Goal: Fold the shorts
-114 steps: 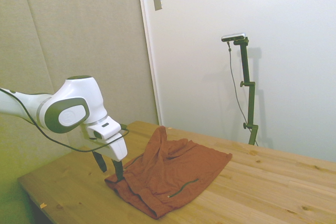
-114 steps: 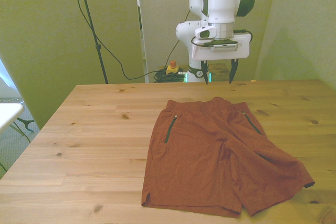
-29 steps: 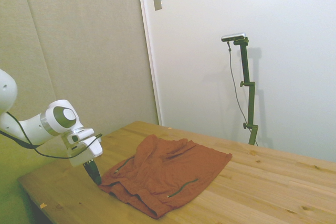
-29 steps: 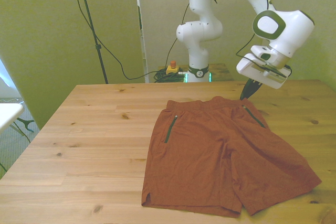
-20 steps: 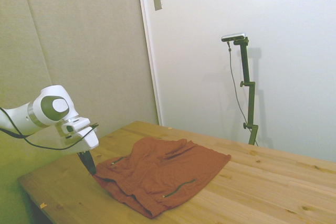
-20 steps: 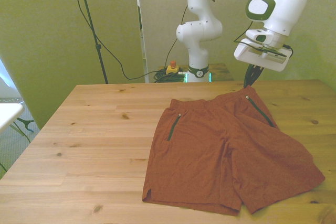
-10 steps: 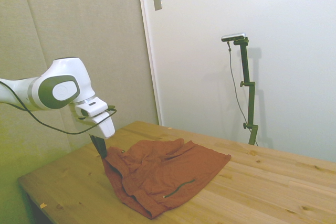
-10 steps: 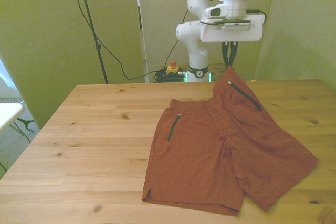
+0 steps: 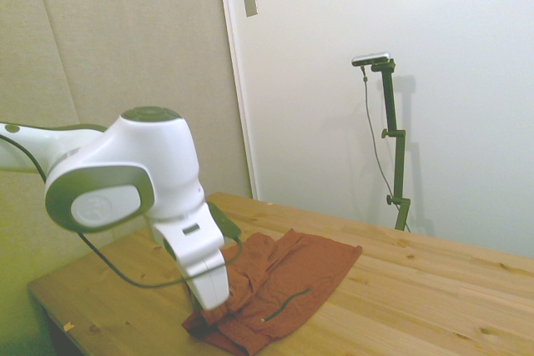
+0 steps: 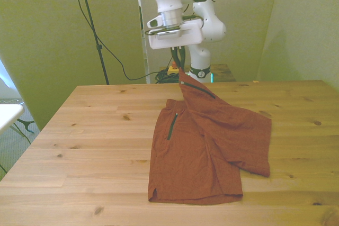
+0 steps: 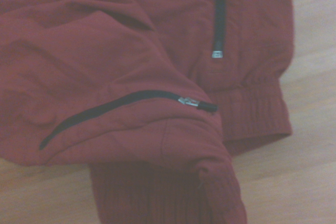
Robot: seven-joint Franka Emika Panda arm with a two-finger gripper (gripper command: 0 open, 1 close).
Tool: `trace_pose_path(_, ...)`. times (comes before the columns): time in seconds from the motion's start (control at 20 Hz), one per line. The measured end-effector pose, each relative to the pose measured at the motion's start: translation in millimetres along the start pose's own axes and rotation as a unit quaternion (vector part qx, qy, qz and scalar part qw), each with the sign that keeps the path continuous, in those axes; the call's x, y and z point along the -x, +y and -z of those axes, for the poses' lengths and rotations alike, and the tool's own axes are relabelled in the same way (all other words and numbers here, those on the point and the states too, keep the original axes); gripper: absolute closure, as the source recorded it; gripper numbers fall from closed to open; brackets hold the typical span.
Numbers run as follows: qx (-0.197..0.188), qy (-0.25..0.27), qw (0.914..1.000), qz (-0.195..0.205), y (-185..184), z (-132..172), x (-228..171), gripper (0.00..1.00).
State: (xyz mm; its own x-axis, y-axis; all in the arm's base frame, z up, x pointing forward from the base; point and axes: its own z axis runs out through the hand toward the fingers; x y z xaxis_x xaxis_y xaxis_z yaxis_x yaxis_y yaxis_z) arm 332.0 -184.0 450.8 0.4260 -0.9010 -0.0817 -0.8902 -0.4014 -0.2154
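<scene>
The rust-brown shorts [image 10: 206,141] lie on the wooden table [image 10: 90,130], partly doubled over. One leg is draped across the other toward the front view's left. My gripper [image 10: 179,59] hangs above the far waistband, shut on a waist corner that it holds lifted off the table. A dark zipper [image 10: 172,125] shows on the flat half. In the side view the arm's big white link hides the fingers, and the shorts [image 9: 288,281] bunch beside it. The wrist view shows the shorts [image 11: 105,51] close up with a dark zipper [image 11: 126,107] on the raised fold.
Bare wood runs along the table's side at the front view's left and along the strip at the front view's right [image 10: 302,130]. A white object [image 10: 8,112] pokes in at the front view's left edge, off the table.
The gripper has carried the held waist corner across toward the front view's left. The leg on the front view's right has folded over the other one.
</scene>
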Motion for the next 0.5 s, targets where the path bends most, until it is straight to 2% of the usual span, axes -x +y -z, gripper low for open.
trace_pose_path(0.1,-0.019,-0.013,0.9997,-0.002,14,-10,-21,1.00)
trace_pose_path(0.3,-0.054,-0.032,0.9980,0.011,10,-13,-51,1.00)
trace_pose_path(0.35,-0.063,-0.033,0.9974,0.014,10,-12,-59,0.00)
trace_pose_path(0.5,-0.072,-0.043,0.9964,0.015,11,-20,-75,0.00)
